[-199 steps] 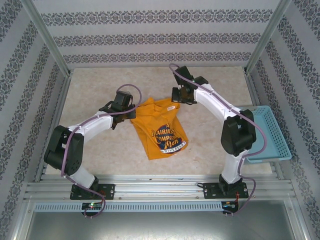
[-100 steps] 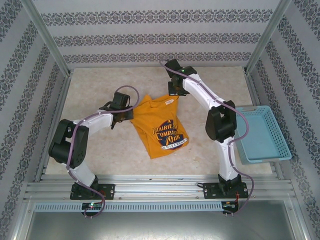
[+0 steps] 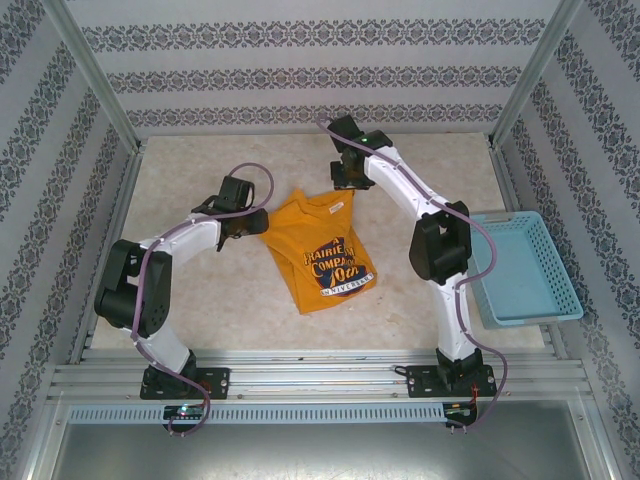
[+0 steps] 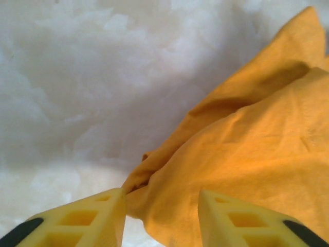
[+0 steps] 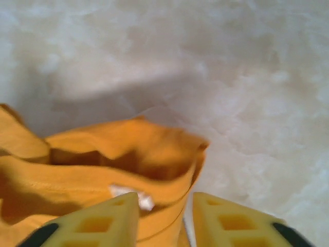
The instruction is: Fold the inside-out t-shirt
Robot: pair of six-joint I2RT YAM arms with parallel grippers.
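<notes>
The t-shirt [image 3: 320,255] lies bunched into a narrow strip on the pale table, its dark print facing up. My left gripper [image 3: 250,222] is at the shirt's left edge. In the left wrist view its yellow fingers [image 4: 162,198] stand open, with loose orange cloth [image 4: 247,154] lying between them. My right gripper [image 3: 343,183] is at the shirt's far end, by the collar. In the right wrist view it [image 5: 165,200] is open too. The collar fold [image 5: 103,154] and a small white tag [image 5: 144,200] sit between its fingers without being pinched.
A light-blue plastic basket [image 3: 520,270] sits at the table's right edge beside the right arm. Patterned walls and metal posts close in the back and sides. Bare tabletop [image 3: 200,170] lies to the far left, and there is more in front of the shirt.
Both grippers have gone from shut to open and let go of the shirt. The right arm reached farther back and the shirt's far end settled onto the table.
</notes>
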